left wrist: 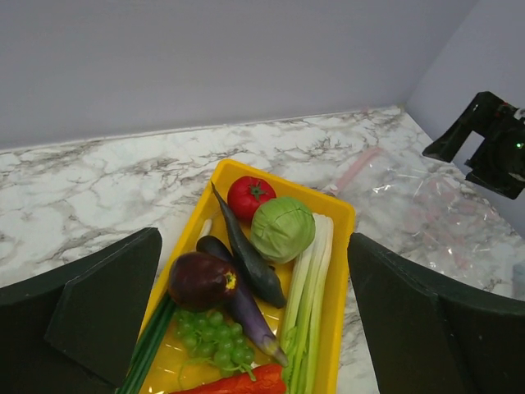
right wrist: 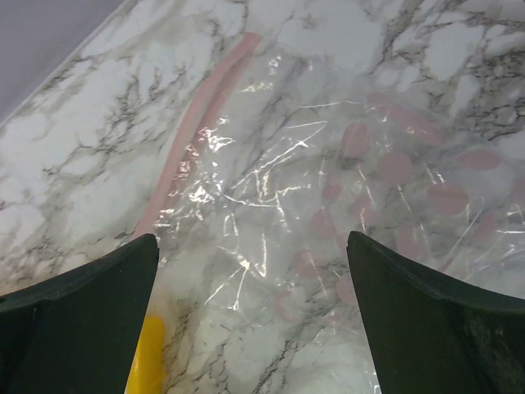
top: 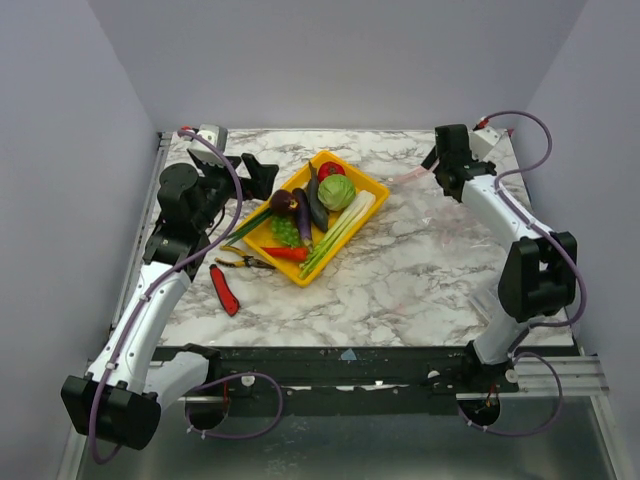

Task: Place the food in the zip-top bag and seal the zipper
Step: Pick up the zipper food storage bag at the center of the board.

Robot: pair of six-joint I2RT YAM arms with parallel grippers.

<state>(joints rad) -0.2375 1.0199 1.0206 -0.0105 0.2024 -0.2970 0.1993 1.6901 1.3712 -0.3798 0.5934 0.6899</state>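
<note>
- My left hand (left wrist: 253,246) hovers over the near-left end of the shallow yellow plastic tray (left wrist: 336,212), fingers spread wide and holding nothing.
- All the food lies in that tray. The round red tomato (left wrist: 250,197) and the round green cabbage (left wrist: 281,228) sit at its far end, and the long pale-green leek (left wrist: 310,279) runs along its right side. The two purple eggplants (left wrist: 205,281), the bunch of green grapes (left wrist: 209,338) and the red chili (left wrist: 238,382) are toward its near end.
- The leek's long axis follows the tray's long side and points away from my left hand, so I judge those fingers would close straight across it.
- My right hand (right wrist: 251,242) hangs over the large clear floppy plastic zip-top bag (right wrist: 328,189), fingers spread and empty too.
- That bag lies flat on the white marble-patterned tabletop (top: 330,320), just off the tray's far right side, with no food in it that I can see.
- The thin pale pink zipper strip (right wrist: 205,115) runs along the bag edge nearest the tray, so the mouth faces the food. I cannot tell whether it is parted or pressed closed.
- The left arm is nearer the food and the right arm nearer the bag. I reckon each carry goes rightward over the tray's far right rim.
- The red-handled tool (top: 225,290) and the yellow-handled pliers (top: 245,262) lie off the tray's near-left side, and I leave them alone.
</note>
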